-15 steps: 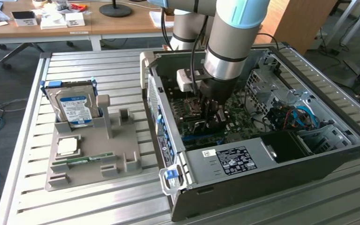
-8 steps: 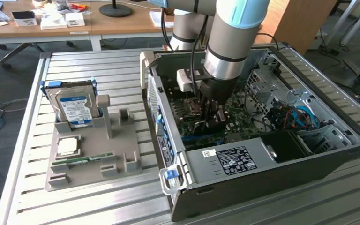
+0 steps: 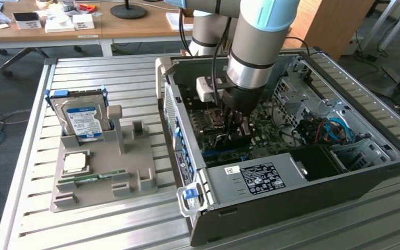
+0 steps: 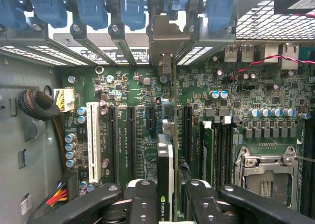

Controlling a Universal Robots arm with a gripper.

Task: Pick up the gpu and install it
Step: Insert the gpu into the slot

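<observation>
Seating looks like the step in hand: the gpu (image 4: 166,175) stands on edge inside the case (image 3: 366,172), over the long black slots of the motherboard (image 4: 128,86). Its silver end bracket (image 4: 165,37) reaches up to the case's rear wall, under the row of blue latches (image 4: 133,10). The gripper (image 4: 170,204) straddles the card from above, deep in the middle of the case. It is still clamped on the card.

To do this well, I judge that the card must stay square to the case's rear wall. Its lower edge should run along one slot and the bracket should sit flat in its own opening. Any push should go straight down toward the case floor. A tilt could jam the connector or bend the bracket tab.

Room is tight. Toward the power supply lie more black slots and a white slot (image 4: 92,140), low enough to clear. On the other side upright memory sticks (image 4: 206,145) stand near the card, with the processor socket (image 4: 266,170) beyond them. A sleeved cable bundle (image 4: 37,106) hugs the case wall, well apart. The power supply (image 3: 255,179) closes off one end of the case. The only free path appears to be straight up through the case's open side.
</observation>
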